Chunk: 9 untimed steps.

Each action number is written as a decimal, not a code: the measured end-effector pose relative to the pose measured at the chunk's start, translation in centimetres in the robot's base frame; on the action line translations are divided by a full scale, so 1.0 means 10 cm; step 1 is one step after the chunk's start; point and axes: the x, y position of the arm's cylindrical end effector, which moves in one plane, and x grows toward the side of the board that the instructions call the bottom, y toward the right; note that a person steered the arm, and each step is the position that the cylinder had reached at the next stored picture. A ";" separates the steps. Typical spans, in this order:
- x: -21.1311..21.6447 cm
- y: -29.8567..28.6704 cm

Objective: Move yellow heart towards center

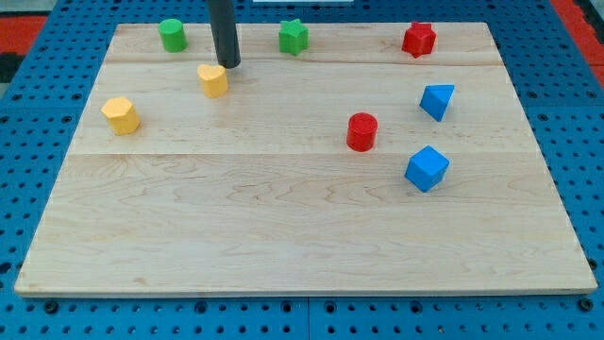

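Note:
The yellow heart (214, 80) lies in the upper left part of the wooden board (283, 236). My tip (227, 66) stands just above and slightly to the right of the heart, touching it or nearly so. The dark rod rises from there out of the view's top.
A second yellow block (121, 115), roughly hexagonal, lies at the left. A green cylinder (172, 35), a green star (293, 37) and a red star (419, 40) line the top. A blue triangle (437, 100), a red cylinder (361, 131) and a blue cube (427, 168) lie at the right.

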 end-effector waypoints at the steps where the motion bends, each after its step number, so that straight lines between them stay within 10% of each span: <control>1: 0.00 -0.02; 9: 1.09 0.45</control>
